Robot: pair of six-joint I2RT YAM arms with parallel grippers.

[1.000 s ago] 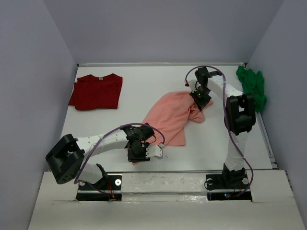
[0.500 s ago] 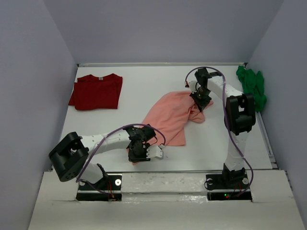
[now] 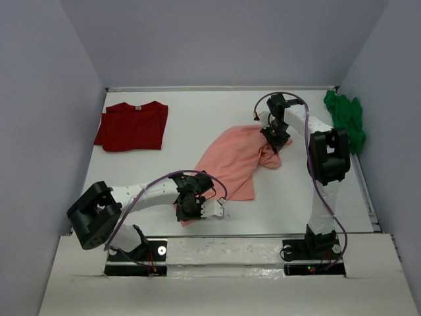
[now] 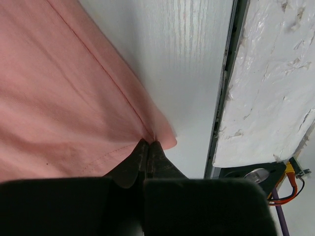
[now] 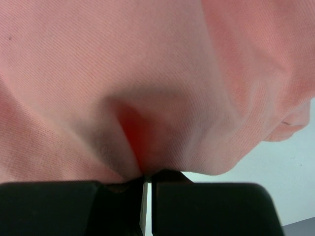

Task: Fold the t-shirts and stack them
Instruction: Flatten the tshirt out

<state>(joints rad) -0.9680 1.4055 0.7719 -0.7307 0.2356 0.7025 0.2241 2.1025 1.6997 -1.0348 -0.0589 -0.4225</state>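
Observation:
The salmon-pink t-shirt [image 3: 231,161] lies rumpled across the middle of the table. My left gripper [image 3: 189,209] is shut on its near hem corner [image 4: 160,138], fingertips pinched together on the cloth by the table's front edge. My right gripper [image 3: 273,138] is shut on a bunched fold at the shirt's far right end; pink cloth [image 5: 147,88] fills the right wrist view. A dark red t-shirt [image 3: 131,125] with a small neck label lies flat at the back left. At the back right, against the wall, the bright green t-shirt [image 3: 346,118] sits crumpled.
Just beyond the left gripper run the table's front edge and a white foil-covered ledge [image 4: 266,88]. Grey walls close in the table on three sides. Both arm bases [image 3: 141,253] stand at the near edge.
The left gripper's jaws have closed onto the pink shirt's near hem corner. The right arm has not moved.

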